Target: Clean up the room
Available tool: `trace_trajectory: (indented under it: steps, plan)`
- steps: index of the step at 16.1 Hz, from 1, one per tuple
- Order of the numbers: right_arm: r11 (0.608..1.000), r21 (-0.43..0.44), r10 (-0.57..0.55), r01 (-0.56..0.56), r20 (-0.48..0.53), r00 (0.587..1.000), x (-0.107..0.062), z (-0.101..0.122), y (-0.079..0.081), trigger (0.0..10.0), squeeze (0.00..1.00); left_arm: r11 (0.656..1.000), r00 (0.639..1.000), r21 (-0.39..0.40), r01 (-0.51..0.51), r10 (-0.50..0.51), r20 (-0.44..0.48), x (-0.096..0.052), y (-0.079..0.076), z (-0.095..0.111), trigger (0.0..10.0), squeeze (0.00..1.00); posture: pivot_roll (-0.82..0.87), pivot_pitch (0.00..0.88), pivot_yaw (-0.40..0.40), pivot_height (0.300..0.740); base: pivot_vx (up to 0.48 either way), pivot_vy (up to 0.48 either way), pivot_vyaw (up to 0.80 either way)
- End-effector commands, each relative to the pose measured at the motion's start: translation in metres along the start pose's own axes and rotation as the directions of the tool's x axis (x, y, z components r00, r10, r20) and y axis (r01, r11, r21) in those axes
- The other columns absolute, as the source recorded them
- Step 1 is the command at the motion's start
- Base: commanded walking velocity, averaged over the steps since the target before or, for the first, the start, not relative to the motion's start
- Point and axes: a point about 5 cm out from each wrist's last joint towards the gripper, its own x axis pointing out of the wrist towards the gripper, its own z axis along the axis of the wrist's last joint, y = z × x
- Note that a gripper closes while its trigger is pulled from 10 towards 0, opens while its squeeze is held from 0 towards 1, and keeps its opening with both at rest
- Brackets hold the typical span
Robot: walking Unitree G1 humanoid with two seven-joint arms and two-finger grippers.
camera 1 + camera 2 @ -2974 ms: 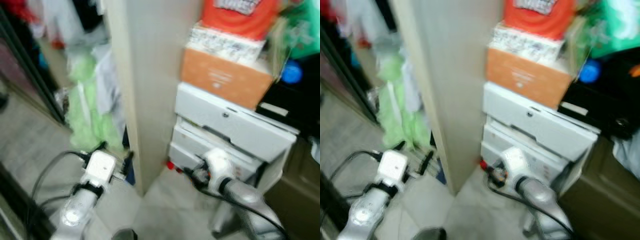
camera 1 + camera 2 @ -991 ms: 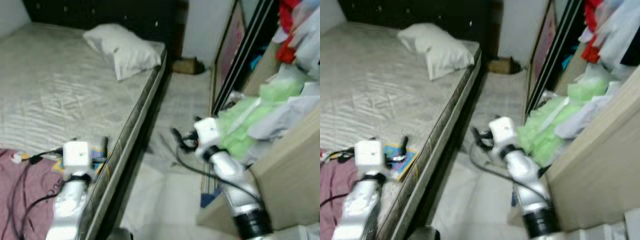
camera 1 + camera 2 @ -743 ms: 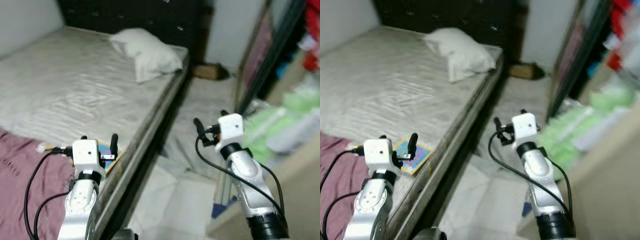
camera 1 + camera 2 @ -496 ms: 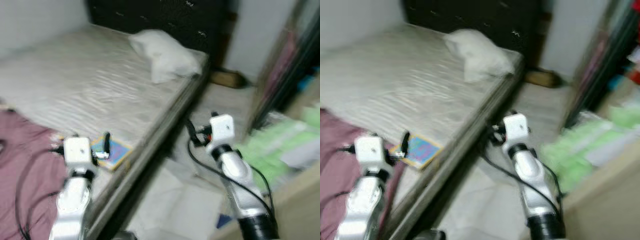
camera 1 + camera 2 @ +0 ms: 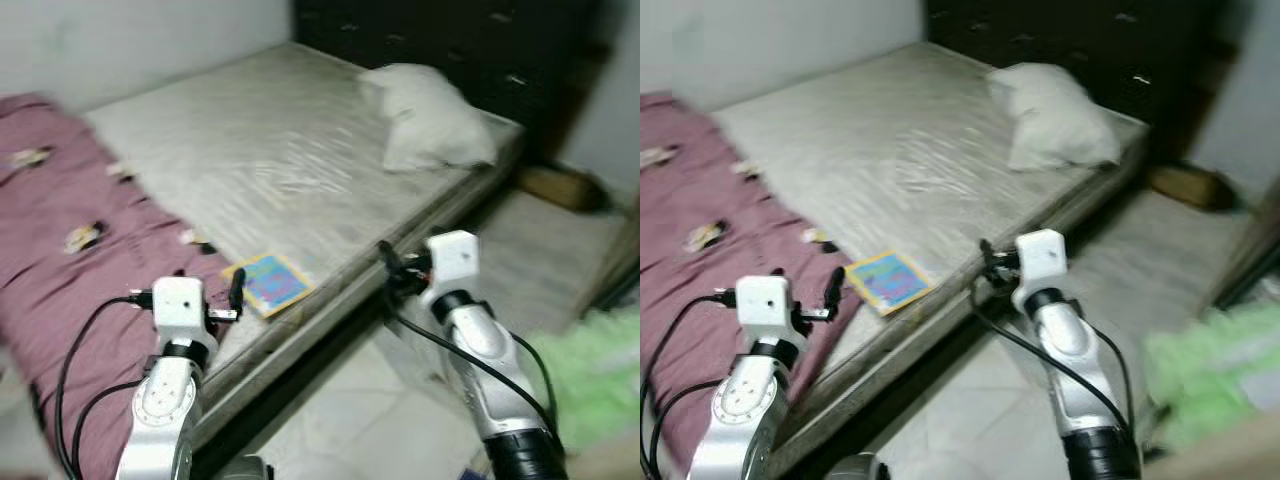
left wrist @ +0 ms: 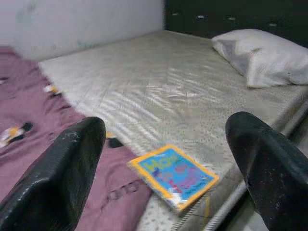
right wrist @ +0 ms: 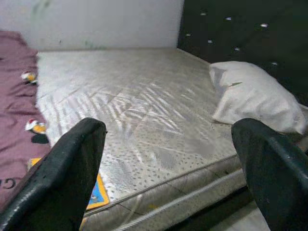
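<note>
We log a thin blue, yellow-bordered book point(image 6: 173, 176) flat at the grey mattress point(image 5: 300, 160) edge, beside the maroon blanket point(image 5: 70, 260). Left end effector point(image 6: 166, 168) and right end effector point(image 7: 168, 173) hover spread wide, empty.

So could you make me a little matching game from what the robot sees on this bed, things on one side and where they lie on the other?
Things:
1. pillow
2. colourful book
3. maroon blanket
4. left gripper

Places:
A. spread over the foot end of the mattress
B. near the bed's edge, beside the blanket
C. by the dark headboard
D. open, hovering close to the book

Pairs: 1-C, 2-B, 3-A, 4-D
</note>
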Motion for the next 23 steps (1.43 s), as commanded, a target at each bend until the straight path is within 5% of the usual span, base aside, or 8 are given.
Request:
trace_trajectory:
  steps: [1, 18, 23]
  plan:
    - [1.0, 0.014, 0.02, -0.02, 0.018, 1.0, 0.0033, 0.0053, 0.0076, 10.0, 0.0, 0.999, 1.0, 0.015, -0.03, 0.03, -0.003, 0.0003, 0.0067, 0.0023, 10.0, 0.0, -0.02, 0.0, -0.04, 0.74, 0.0, 0.0, 0.79]
    - [0.999, 0.037, 0.011, -0.012, 0.031, 0.999, 0.0, 0.0054, 0.0025, 10.0, 0.0, 0.998, 0.999, 0.027, 0.05, -0.05, 0.008, 0.0001, 0.0025, 0.0032, 10.0, 0.0, -0.03, 0.0, -0.032, 0.74, 0.0, 0.0, 0.79]
    - [0.998, 0.053, -0.021, 0.02, 0.028, 0.999, -0.0014, 0.0012, 0.0036, 10.0, 0.0, 0.992, 0.992, 0.014, 0.122, -0.122, 0.031, 0.0068, -0.0004, 0.0088, 10.0, 0.0, -0.04, 0.0, 0.006, 0.74, 0.0, 0.0, 0.0]
